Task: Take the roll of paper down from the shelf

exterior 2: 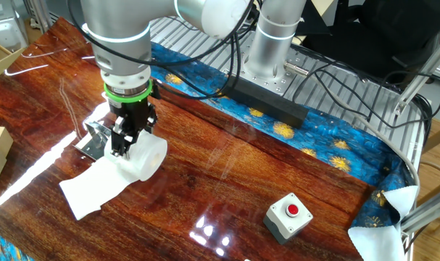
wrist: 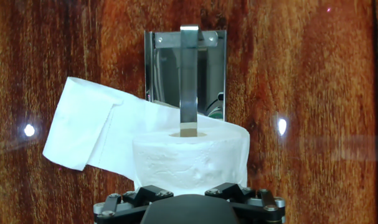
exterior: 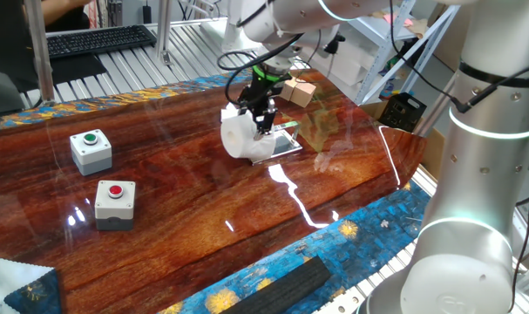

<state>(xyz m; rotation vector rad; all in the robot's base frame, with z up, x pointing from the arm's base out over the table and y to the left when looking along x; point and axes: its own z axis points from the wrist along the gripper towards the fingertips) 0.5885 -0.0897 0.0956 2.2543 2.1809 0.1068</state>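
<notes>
Fingertips hidden behind roll of paper point(wrist: 190, 158); gripper point(exterior 2: 124, 147) jaws wide, grasp unclear. One roll, strip of shelf point(wrist: 189, 78) in core; two button boxes point(exterior: 91, 150).

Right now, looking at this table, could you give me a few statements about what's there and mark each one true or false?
1. The roll of paper sits on a metal bar of the shelf. True.
2. A loose sheet trails from the roll. True.
3. Both button boxes have red buttons. False: one box has a green button, the other box a red one.
4. The gripper jaws are shut tight. False: they stand wide.
</notes>
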